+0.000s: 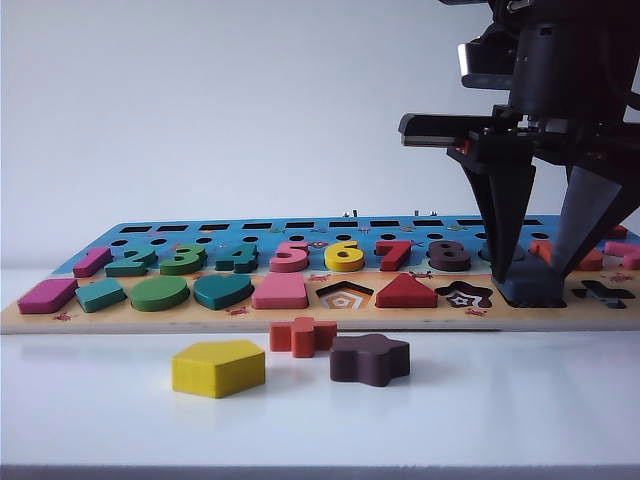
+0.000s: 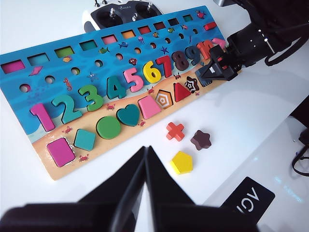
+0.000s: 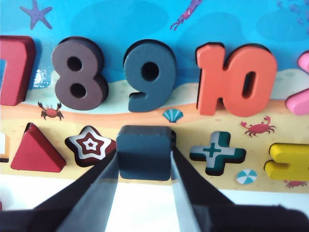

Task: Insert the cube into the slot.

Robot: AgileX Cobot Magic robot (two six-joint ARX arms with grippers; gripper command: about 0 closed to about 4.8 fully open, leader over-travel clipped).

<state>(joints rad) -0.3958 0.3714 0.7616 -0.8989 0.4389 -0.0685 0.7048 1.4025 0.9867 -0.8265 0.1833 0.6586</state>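
While the right gripper (image 3: 145, 159) stands over the puzzle board's (image 1: 300, 318) front edge near its right end, its two dark fingers (image 3: 99, 186) clamp the cube (image 3: 145, 151) from both sides. The cube sits low at the board, between the star-shaped recess (image 3: 91, 145) and the cross-shaped recess (image 3: 217, 152); the slot beneath it is hidden, so whether the cube is fully seated cannot be told. The left gripper (image 2: 146, 159) hangs above the table's (image 1: 500, 410) front part, well apart from the board, its fingers pressed together on nothing. On the table before the board lie a yellow pentagon (image 1: 218, 367), a red cross (image 1: 302, 336) and a brown star block (image 1: 370, 358).
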